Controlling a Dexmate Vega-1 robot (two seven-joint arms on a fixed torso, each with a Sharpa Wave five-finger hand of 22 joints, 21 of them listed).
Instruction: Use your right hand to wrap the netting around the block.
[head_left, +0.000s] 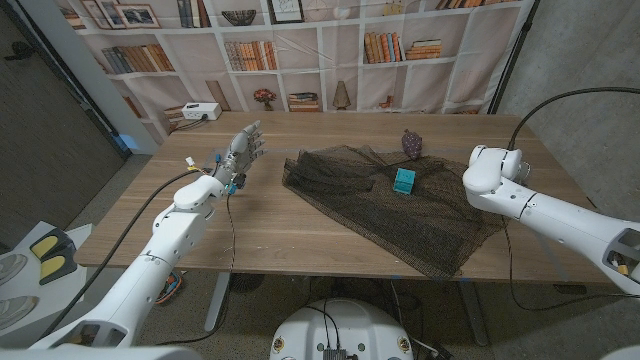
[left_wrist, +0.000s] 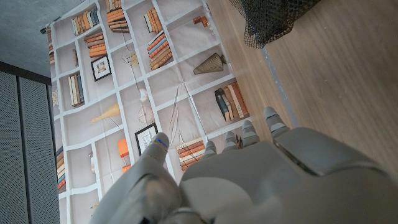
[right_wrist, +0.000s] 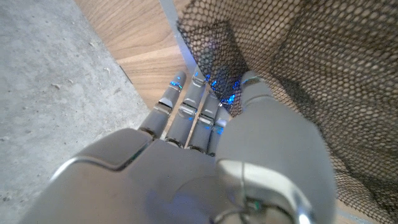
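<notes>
Wooden counter (head_left: 290, 215) carries a dark netting (head_left: 400, 205), spread loosely across centre to right, rumpled, one corner reaching the near edge at right. A small teal block (head_left: 404, 180) sits on top of the netting, right of centre, uncovered. A small dark purplish object (head_left: 411, 143) lies just beyond the netting's far edge; type can't be told.

Right robot hand (right_wrist: 205, 124): in head view the arm comes in from the right, forearm over the netting's right side, hand itself hidden behind the wrist housing. Right wrist view shows fingers (right_wrist: 186, 115) stretched forward, close together, w/ thumb alongside, at the netting's edge near the counter's far-right border; mesh drapes against the thumb side. Whether any mesh is pinched can't be told.

Left robot hand (head_left: 243, 150): raised over the counter's left-far part, well apart from the netting, fingers spread, holding nothing. Left wrist view shows the same hand (left_wrist: 249, 174) w/ fingertips apart and a corner of netting (left_wrist: 273, 18) beyond.

Behind the counter: a bookshelf backdrop (head_left: 300, 50); a white box (head_left: 200, 111) on the counter's far-left corner
</notes>
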